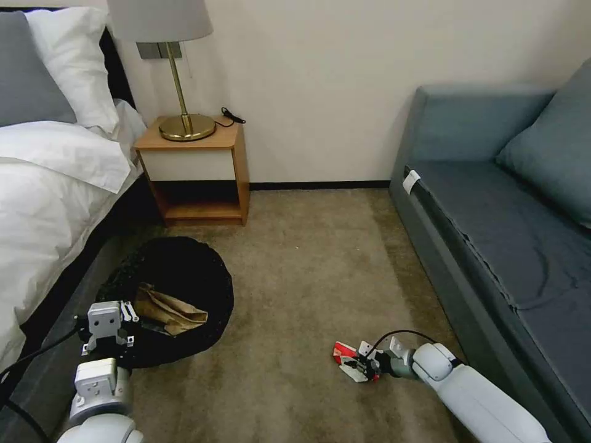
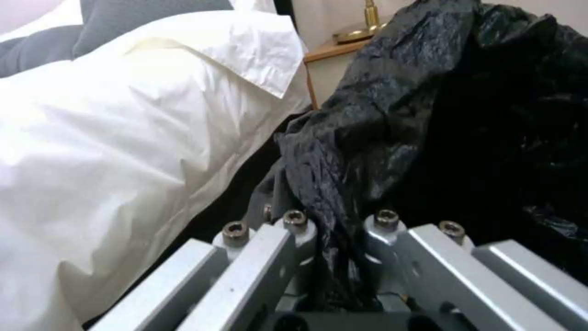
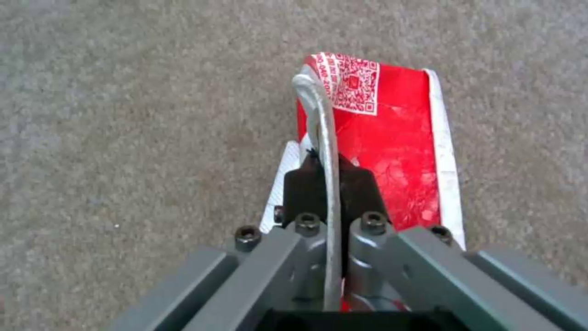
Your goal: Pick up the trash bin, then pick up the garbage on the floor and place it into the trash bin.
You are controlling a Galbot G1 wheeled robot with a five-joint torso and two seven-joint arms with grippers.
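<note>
My right gripper [image 3: 328, 151]: clamped on red-and-white wrapper [image 3: 392, 151], for binning. My left gripper [image 2: 337, 230]: pinching trash bin [image 1: 184, 271] rim, holding it ready.

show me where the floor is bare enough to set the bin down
The widest free patch is the carpet between the nightstand and the sofa. It is crowded along the bed, where the left gripper clamps the trash bin, and low down where the right gripper pinches the red-and-white wrapper.
</note>
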